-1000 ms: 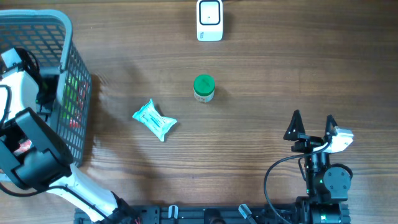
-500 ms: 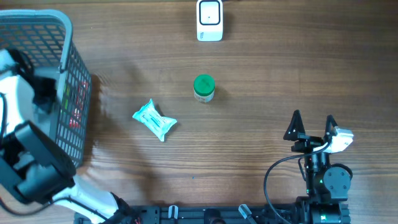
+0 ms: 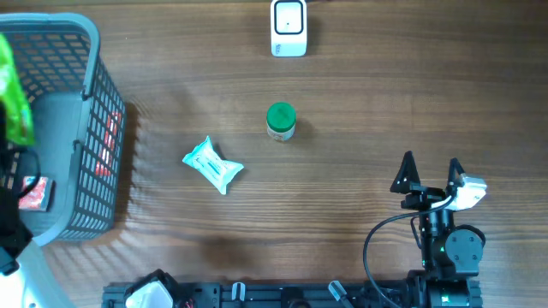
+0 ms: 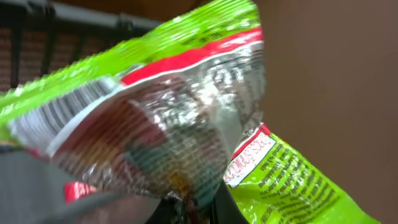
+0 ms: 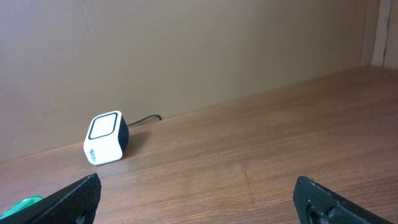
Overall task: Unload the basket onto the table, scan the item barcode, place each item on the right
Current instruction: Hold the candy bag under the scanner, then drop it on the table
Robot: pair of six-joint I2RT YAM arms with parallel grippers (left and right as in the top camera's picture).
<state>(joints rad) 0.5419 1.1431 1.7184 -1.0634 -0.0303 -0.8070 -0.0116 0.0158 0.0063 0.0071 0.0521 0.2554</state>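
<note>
Gripping a crinkly green-and-red snack bag (image 4: 155, 124), the left tool (image 4: 189, 208) is clamping it tight right in front of its wrist camera, with a barcode showing toward the bag's left side. Seen from above, the bag is hanging at the far left edge, over the grey basket (image 3: 94, 111). On the near right of the bench (image 3: 360, 214), the right tool (image 3: 431, 162) is resting with its fingers spread wide, holding nothing. Farther out, a pale wipes packet (image 3: 213, 164) is lying mid-bench, a green-lidded jar (image 3: 281, 121) is standing just beyond it, and the white scanner (image 3: 288, 27) is sitting at the far edge, well apart from the bag.
</note>
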